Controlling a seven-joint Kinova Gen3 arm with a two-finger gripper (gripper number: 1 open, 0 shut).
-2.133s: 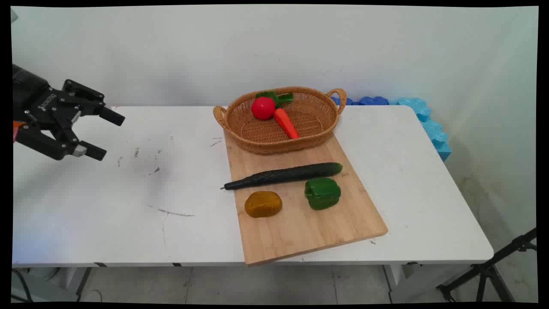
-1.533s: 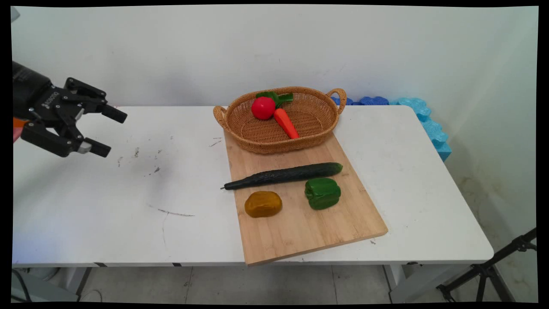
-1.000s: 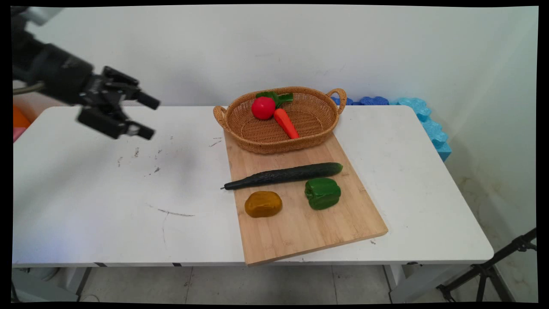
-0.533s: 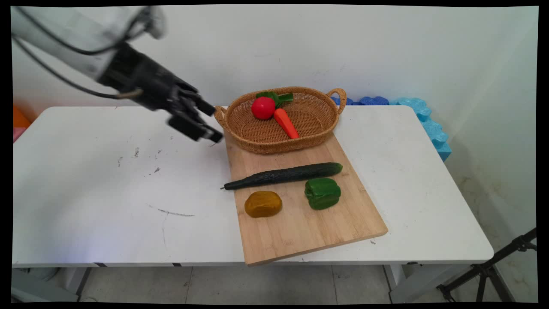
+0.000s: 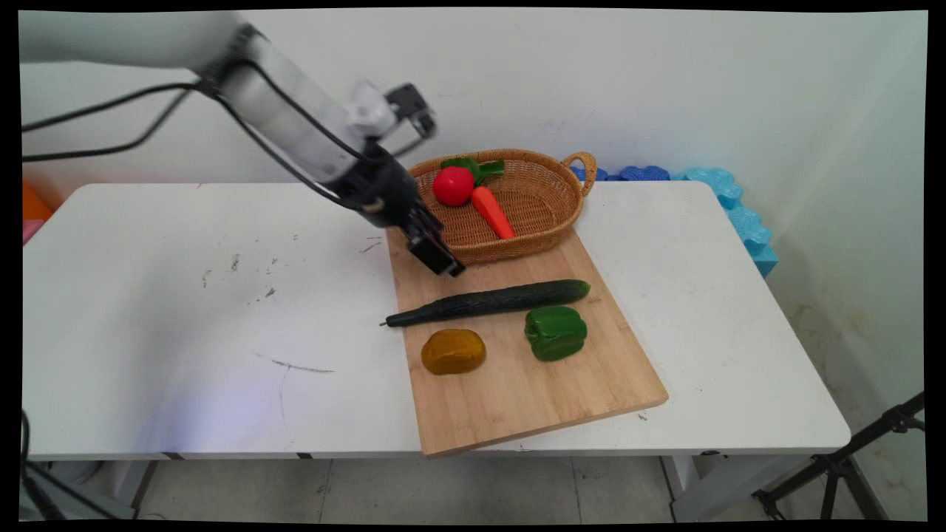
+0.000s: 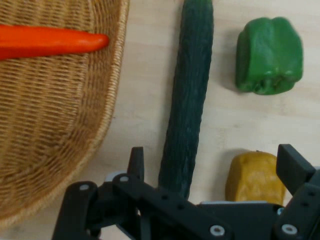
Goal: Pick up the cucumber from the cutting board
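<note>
Over the wooden cutting board (image 5: 517,369) on the white table (image 5: 185,332), main view first: the tool (image 5: 436,258) hangs just in front of the wicker basket (image 5: 532,222), near side, above the board's far-left part, carrying nothing. A tomato (image 5: 453,185) and a carrot (image 5: 492,211) sit in the basket; the cucumber (image 5: 491,301), green pepper (image 5: 556,332) and yellow-brown potato (image 5: 453,351) lie out on the board, untouched. Blue foam blocks (image 5: 732,199) sit at the far right. Now the hand view: the tool (image 6: 210,170) is spread wide, fingers (image 6: 136,162) either side of the cucumber (image 6: 189,100) but above it, the potato (image 6: 254,177) by the other finger, pepper (image 6: 270,55) beyond, carrot (image 6: 50,41) in the basket (image 6: 55,150). No readable writing anywhere.
</note>
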